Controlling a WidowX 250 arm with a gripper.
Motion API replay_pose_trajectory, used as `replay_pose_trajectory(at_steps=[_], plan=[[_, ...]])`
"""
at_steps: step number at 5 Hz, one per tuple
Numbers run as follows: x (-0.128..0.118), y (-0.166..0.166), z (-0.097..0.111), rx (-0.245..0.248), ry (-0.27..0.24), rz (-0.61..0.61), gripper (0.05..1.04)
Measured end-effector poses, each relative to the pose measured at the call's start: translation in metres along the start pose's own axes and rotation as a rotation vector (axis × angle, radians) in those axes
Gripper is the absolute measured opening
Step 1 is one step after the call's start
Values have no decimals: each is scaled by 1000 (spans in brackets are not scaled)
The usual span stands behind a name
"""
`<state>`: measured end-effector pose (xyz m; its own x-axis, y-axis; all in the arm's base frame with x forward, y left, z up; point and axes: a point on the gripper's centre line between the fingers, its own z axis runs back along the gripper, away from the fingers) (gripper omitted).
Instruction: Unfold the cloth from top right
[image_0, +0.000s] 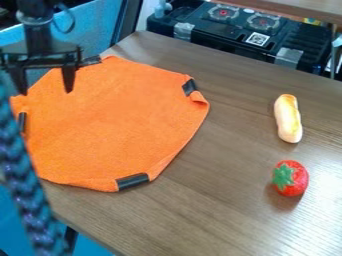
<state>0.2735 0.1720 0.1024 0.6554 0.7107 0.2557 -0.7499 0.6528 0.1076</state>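
Note:
An orange cloth (117, 120) lies spread on the left part of the wooden table, with dark tape pieces at its corners. Its corners are turned in, giving it a many-sided outline; the one at the upper right, by a tape piece (190, 87), has a small raised fold beside it. Above the cloth's upper left part hangs the black gripper (47, 92), open, with its two fingers apart and no cloth between them.
On the right of the table (220, 210) lie a long bread-like toy (288, 118) and a red strawberry toy (290, 178). A black toy stove (240, 32) stands beyond the far edge. A blue braided cord (27, 195) crosses the left foreground.

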Motion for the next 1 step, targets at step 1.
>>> replay_pose_trajectory(at_steps=[1], plan=[[13, -36, 17, -86, -18, -38, 1001]])
